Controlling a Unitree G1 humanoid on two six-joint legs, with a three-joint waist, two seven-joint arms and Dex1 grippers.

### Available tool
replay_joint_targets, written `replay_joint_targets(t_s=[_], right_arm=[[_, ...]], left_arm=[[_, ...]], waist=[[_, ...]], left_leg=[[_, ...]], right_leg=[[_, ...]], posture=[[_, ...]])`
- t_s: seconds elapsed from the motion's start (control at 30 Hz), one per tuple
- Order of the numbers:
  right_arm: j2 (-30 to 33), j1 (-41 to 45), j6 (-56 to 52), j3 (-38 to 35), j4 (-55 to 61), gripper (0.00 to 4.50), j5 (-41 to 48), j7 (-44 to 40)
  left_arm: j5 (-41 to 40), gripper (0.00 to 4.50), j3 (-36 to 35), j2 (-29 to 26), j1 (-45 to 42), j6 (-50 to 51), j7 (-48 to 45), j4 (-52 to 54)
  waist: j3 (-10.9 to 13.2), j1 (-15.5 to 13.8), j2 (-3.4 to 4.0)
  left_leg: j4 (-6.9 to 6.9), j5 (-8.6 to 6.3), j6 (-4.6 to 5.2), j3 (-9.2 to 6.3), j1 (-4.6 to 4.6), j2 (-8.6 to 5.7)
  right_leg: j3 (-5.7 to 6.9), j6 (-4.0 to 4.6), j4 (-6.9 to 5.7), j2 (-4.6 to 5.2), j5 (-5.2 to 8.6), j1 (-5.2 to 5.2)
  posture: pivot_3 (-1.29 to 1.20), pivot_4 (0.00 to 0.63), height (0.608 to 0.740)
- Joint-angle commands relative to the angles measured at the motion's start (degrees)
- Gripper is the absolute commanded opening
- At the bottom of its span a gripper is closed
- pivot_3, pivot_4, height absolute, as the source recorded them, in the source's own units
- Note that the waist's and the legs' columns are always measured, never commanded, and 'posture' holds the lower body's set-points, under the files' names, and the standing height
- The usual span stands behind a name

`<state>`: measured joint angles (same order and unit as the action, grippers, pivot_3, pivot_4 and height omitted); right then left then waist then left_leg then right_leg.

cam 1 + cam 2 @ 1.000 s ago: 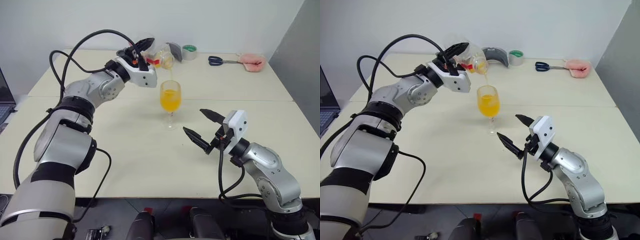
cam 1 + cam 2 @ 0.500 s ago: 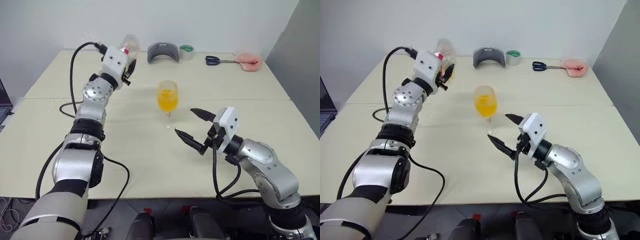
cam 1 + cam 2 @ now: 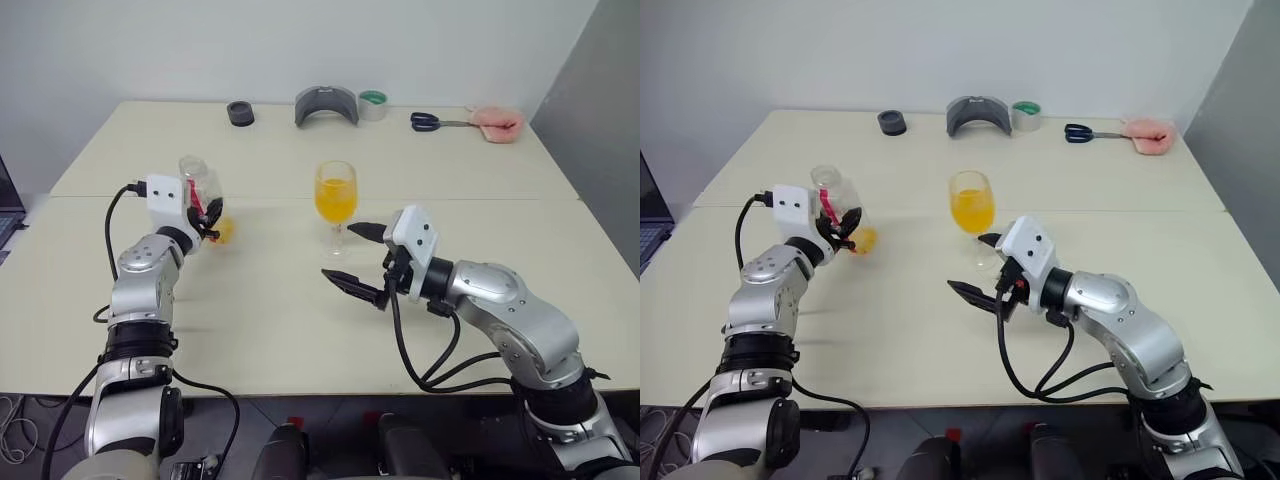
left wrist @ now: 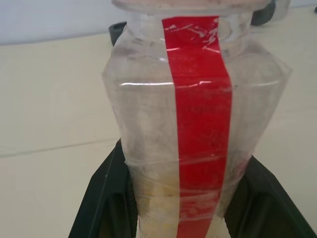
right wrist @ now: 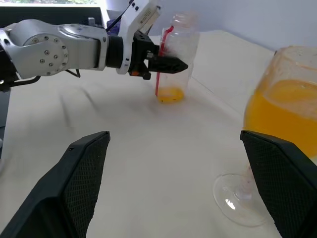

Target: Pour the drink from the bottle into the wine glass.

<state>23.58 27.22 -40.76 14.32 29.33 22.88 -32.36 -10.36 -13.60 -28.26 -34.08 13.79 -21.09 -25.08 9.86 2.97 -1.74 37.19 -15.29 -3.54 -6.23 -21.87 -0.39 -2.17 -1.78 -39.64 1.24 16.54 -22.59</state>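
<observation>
The clear bottle (image 3: 201, 192) with a red strip is upright over the table's left, and a little orange drink (image 3: 223, 233) lies in its bottom. My left gripper (image 3: 210, 214) is shut on its lower body, and its black fingers (image 4: 101, 198) press both sides of the bottle (image 4: 198, 124). I cannot tell whether its base touches the table. The wine glass (image 3: 335, 196) stands mid-table, its bowl about half full of orange drink (image 3: 972, 211). Just in front of the glass's foot my right gripper (image 3: 340, 252) is open, with nothing between its fingers (image 5: 84, 173); it faces the wine glass (image 5: 282, 124) and the bottle (image 5: 176, 59).
Along the far edge lie a black ring (image 3: 240, 113), a grey curved piece (image 3: 326, 104), a green-cored tape roll (image 3: 373, 103), scissors (image 3: 432, 122) and a pink object (image 3: 497, 121). A laptop corner (image 3: 5, 195) shows at the left.
The left arm swung the bottle away from above the glass, down and to the left, turning it from tipped to upright. The right gripper edged left toward the glass, still open.
</observation>
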Motion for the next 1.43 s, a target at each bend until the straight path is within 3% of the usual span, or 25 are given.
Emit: replay_joint_targets(t_s=[0.03, 0.13, 0.4, 0.57, 0.83, 0.97, 1.13, 1.3, 1.43], right_arm=[[-0.43, 1.69, 0.74, 0.28, 0.08, 4.5, -0.9, -0.17], [-0.72, 1.92, 0.76, 0.56, -0.13, 4.5, -1.31, -0.33], [-1.51, 1.89, 0.81, 0.65, -0.34, 4.5, -1.84, -0.36], [-1.54, 1.16, 1.95, 1.05, -0.92, 4.5, -2.56, -0.78], [0.74, -9.31, 13.25, -2.17, -2.55, 4.5, -4.74, -2.85], [-2.57, -15.71, 21.92, -6.61, -5.41, 4.5, -7.1, 2.03], [-5.44, -22.21, 29.94, -6.7, -9.79, 4.5, -10.67, 4.36], [-11.9, -23.79, 36.31, -10.59, -15.84, 4.5, -12.28, 11.92], [-13.43, -23.42, 39.15, -11.36, -18.61, 4.5, -14.46, 14.21]], left_arm=[[0.25, 1.74, -0.28, 0.01, 0.12, -0.89, 1.15, 2.04], [-1.22, 1.74, -1.09, 0.81, 0.24, -0.14, 0.98, 1.69], [-1.93, 4.44, -1.58, 0.54, 1.32, -0.97, 0.07, 2.81], [-1.75, 4.48, -1.25, 0.31, 3.56, -2.47, -0.67, 4.89], [-1.12, 4.48, -2.61, 0.76, 12.1, -2.29, 2.13, 16.14], [0.31, 4.48, -3.23, 0.55, 17.49, -1.05, 5.21, 23.32], [0.31, 4.48, -2.01, 1.24, 22.54, -0.82, 4.58, 29.95], [-2.23, 4.48, -3.2, 3.26, 25.79, 0.14, 4.49, 34.95], [-3.46, 4.48, -3.5, 4.46, 28.21, 1.36, 4.9, 37.64]], waist=[[0.0, -0.08, 0.0], [-0.01, -0.13, 0.0], [0.0, -0.07, -0.01], [0.0, -0.07, -0.01], [-0.01, -0.23, -0.02], [-0.02, -0.25, -0.03], [-0.03, -0.35, -0.03], [-0.02, -0.37, -0.02], [-0.03, -0.4, -0.02]], left_leg=[[0.0, 0.0, 0.0, 0.0, 0.0, -0.01], [-0.01, 0.0, 0.01, 0.01, 0.0, -0.01], [-0.03, -0.01, 0.01, 0.02, 0.01, 0.0], [-0.05, -0.01, 0.01, 0.0, 0.01, 0.02], [-0.1, -0.01, 0.02, 0.01, 0.01, 0.04], [-0.14, -0.01, 0.02, 0.01, 0.05, 0.08], [-0.16, -0.01, 0.02, 0.1, 0.09, 0.08], [-0.17, -0.01, 0.02, 0.18, 0.12, 0.09], [-0.18, -0.01, 0.02, 0.18, 0.12, 0.08]], right_leg=[[-0.02, 0.0, 0.0, 0.01, 0.0, 0.0], [-0.01, 0.0, 0.0, 0.01, 0.0, 0.0], [-0.02, 0.0, 0.0, 0.0, 0.0, -0.02], [-0.03, 0.0, 0.0, 0.0, 0.0, -0.04], [-0.1, 0.0, 0.08, 0.03, 0.0, -0.04], [-0.12, 0.0, 0.09, 0.03, 0.0, -0.02], [-0.15, 0.0, 0.09, 0.02, 0.0, 0.0], [-0.17, 0.0, 0.09, -0.02, 0.0, 0.03], [-0.18, 0.0, 0.11, -0.02, 0.0, 0.03]], posture=[[0.0, 0.15, 0.74], [0.0, 0.15, 0.74], [0.0, 0.15, 0.74], [0.0, 0.15, 0.74], [0.0, 0.15, 0.74], [0.0, 0.15, 0.74], [0.0, 0.15, 0.74], [0.0, 0.15, 0.74], [0.0, 0.15, 0.74]])
